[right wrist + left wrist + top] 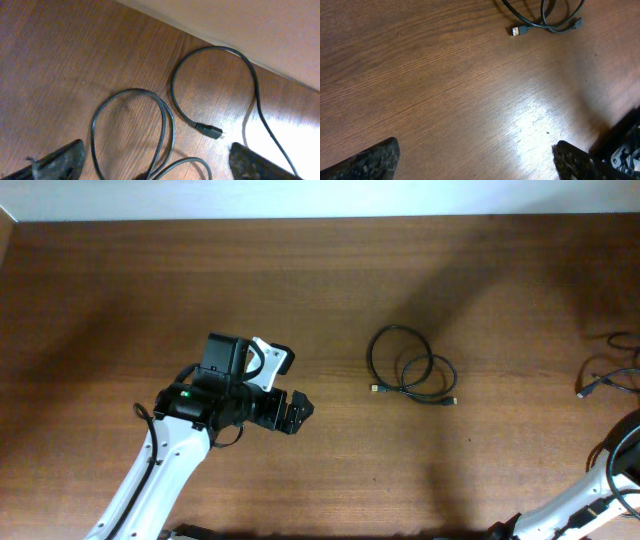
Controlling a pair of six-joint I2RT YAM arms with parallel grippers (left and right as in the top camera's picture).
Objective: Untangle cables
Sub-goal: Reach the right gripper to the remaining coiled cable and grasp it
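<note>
So there are two separate lots of the cables on the wooden table (pixel 120 280). One thin black cord (pixel 557 30) sits near the middle of the table, wound into a couple of loose overlapping loops. It has a silvery flat plug (pixel 518 31) at one end and a small dark one at the other. It's lying free, a good way ahead of the left gripper (pixel 476 150), whose fingers (pixel 375 160) are spread wide with only bare wood between them.

The other cord (pixel 171 87) is over at the right edge, by the pale strip past the tabletop. It's also black and skinny, thrown in big open curves, with a little dark plug (pixel 212 131) showing a metal tip. The right gripper (pixel 157 150) hangs right above it with its jaws apart, not pinching anything. Can't tell if those loops are one cord or two.
</note>
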